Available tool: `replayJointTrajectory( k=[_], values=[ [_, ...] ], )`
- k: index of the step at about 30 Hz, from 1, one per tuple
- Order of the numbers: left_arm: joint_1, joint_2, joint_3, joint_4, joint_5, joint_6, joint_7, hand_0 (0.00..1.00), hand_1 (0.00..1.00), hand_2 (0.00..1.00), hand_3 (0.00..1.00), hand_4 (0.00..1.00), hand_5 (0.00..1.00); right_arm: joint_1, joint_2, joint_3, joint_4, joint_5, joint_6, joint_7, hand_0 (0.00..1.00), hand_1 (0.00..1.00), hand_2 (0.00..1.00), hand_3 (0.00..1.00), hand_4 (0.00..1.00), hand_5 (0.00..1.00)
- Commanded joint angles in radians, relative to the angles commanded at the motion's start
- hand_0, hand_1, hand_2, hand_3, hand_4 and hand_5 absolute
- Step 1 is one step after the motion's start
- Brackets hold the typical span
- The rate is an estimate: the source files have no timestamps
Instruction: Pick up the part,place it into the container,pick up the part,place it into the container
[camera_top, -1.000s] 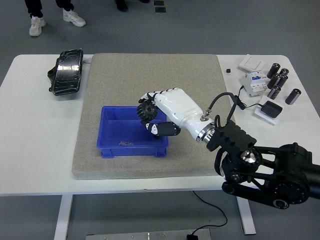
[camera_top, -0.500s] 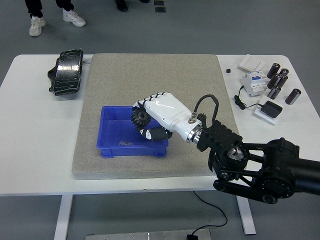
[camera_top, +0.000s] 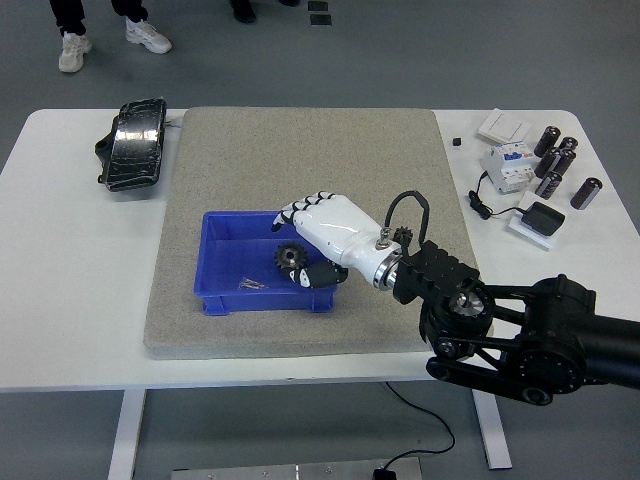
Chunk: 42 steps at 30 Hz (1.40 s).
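Near the desk's front edge: black right arm (camera_top: 520, 335) comes in from the right corner.
Right hand (camera_top: 322, 234): white, over the blue container (camera_top: 222, 292), fingers (camera_top: 292, 213) loosened, gripping nothing.
Gear part (camera_top: 289, 256): lying inside the container, right half, just beside the thumb.
Mat (camera_top: 300, 150): far half bare.
Far-left corner: black pad (camera_top: 133, 143).
Far-right edge: cylinders (camera_top: 557, 162), breaker (camera_top: 506, 166).

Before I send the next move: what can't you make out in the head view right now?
- The small item on the blue bin floor: too small to identify.
- The arm's own black fitting behind the wrist: partly hidden.
- Left hand: outside the frame.
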<state>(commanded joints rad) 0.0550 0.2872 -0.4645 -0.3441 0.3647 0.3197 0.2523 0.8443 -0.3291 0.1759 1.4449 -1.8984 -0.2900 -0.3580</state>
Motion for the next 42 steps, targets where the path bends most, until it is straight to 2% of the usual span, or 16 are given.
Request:
replayJointTrajectory(
  k=[4,6,10,11,16,17,18,24,28,34,35,42],
  values=[
    [0.001,-0.001,-0.001,0.000,0.001,0.001,0.000,0.686,0.678,0.638,0.599,0.642,0.412,-0.007,-0.012,0.027,0.013,0.034,-0.002,0.012,0.831,0.842,0.814,0.798,0.929,0.474],
    [0.001,-0.001,-0.002,-0.001,0.002,0.002,0.001,0.686,0.679,0.638,0.598,0.640,0.411,-0.012,-0.023,0.054,0.026,0.061,-0.007,0.018,0.799,0.837,0.810,0.793,0.946,0.490],
    [0.001,-0.002,-0.002,-0.001,0.001,0.003,0.001,0.686,0.679,0.638,0.598,0.640,0.411,-0.020,-0.071,0.132,0.043,0.121,-0.034,0.031,0.799,0.837,0.810,0.793,0.946,0.490],
    [0.001,-0.002,-0.002,-0.001,0.001,0.004,0.001,0.686,0.679,0.637,0.598,0.637,0.410,-0.020,-0.082,0.146,0.038,0.129,-0.038,0.032,0.739,0.780,0.780,0.777,0.929,0.483],
    [0.000,-0.001,-0.003,-0.001,0.002,0.004,0.001,0.686,0.679,0.637,0.598,0.637,0.410,-0.007,-0.142,0.194,-0.039,0.180,-0.057,0.039,0.739,0.780,0.780,0.777,0.929,0.483],
    [0.000,-0.001,-0.004,-0.002,0.003,0.004,0.002,0.686,0.679,0.637,0.597,0.633,0.406,-0.002,-0.148,0.189,-0.059,0.188,-0.057,0.041,0.597,0.693,0.754,0.745,0.864,0.420],
    [-0.001,-0.001,-0.004,-0.002,0.004,0.004,0.002,0.686,0.679,0.637,0.597,0.633,0.406,0.005,-0.151,0.177,-0.079,0.197,-0.057,0.045,0.597,0.693,0.754,0.745,0.864,0.420],
    [-0.006,-0.001,-0.007,0.000,0.009,0.003,0.000,0.686,0.679,0.636,0.596,0.627,0.402,0.043,-0.132,0.069,-0.202,0.254,-0.047,0.064,0.581,0.690,0.750,0.739,0.848,0.413],
    [-0.005,-0.001,-0.011,-0.001,0.015,0.005,0.003,0.686,0.679,0.636,0.596,0.627,0.402,0.055,-0.118,0.020,-0.262,0.277,-0.034,0.068,0.581,0.690,0.750,0.739,0.848,0.413],
    [-0.007,0.002,-0.014,-0.001,0.018,0.007,0.002,0.686,0.679,0.636,0.596,0.623,0.406,0.063,-0.105,-0.023,-0.309,0.299,-0.022,0.073,0.577,0.689,0.751,0.740,0.848,0.410],
    [-0.007,0.002,-0.014,-0.001,0.016,0.007,0.001,0.686,0.679,0.636,0.596,0.621,0.407,0.063,-0.104,-0.032,-0.313,0.299,-0.020,0.072,0.540,0.674,0.748,0.738,0.845,0.412],
    [-0.004,0.001,-0.013,-0.002,0.010,0.011,-0.003,0.686,0.679,0.636,0.594,0.620,0.408,0.046,-0.107,-0.075,-0.306,0.280,-0.005,0.066,0.524,0.661,0.742,0.733,0.833,0.402]
  ],
)
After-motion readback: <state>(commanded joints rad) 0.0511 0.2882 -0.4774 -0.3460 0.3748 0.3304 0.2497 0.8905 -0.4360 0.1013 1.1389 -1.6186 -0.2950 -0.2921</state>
